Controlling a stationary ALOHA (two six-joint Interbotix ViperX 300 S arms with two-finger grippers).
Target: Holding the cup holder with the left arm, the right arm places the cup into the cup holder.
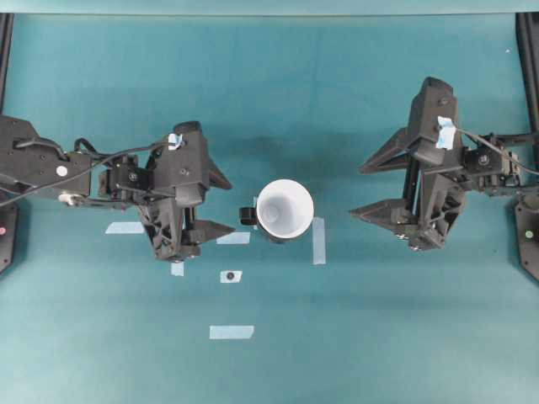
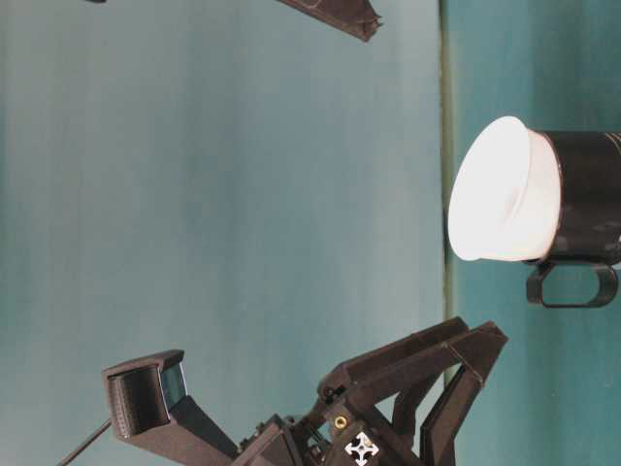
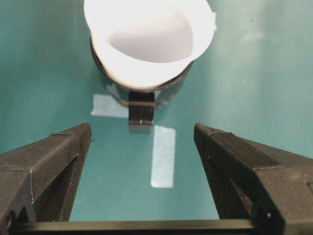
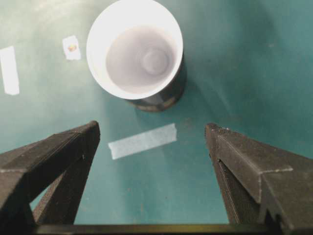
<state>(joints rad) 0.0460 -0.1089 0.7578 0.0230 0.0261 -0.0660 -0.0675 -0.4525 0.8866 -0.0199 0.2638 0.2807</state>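
The white cup (image 1: 285, 209) sits upright inside the black cup holder (image 1: 248, 215) at the table's middle, its wide rim above the holder's top. The holder's stubby handle points toward my left gripper (image 1: 232, 205), which is wide open a short way to the left and touches nothing. In the left wrist view the cup (image 3: 146, 39) and the holder's handle (image 3: 141, 112) lie just beyond the open left gripper (image 3: 143, 128). My right gripper (image 1: 356, 193) is open further to the right, empty. From the right wrist the cup (image 4: 134, 49) in the holder (image 4: 164, 98) stands beyond the open right gripper (image 4: 152, 126).
Pale tape strips lie on the teal table: one strip (image 1: 318, 240) right of the holder, another strip (image 1: 232, 332) nearer the front, a third strip (image 1: 125, 227) under the left arm. A small sticker with a dark dot (image 1: 230, 276) lies front-left of the holder.
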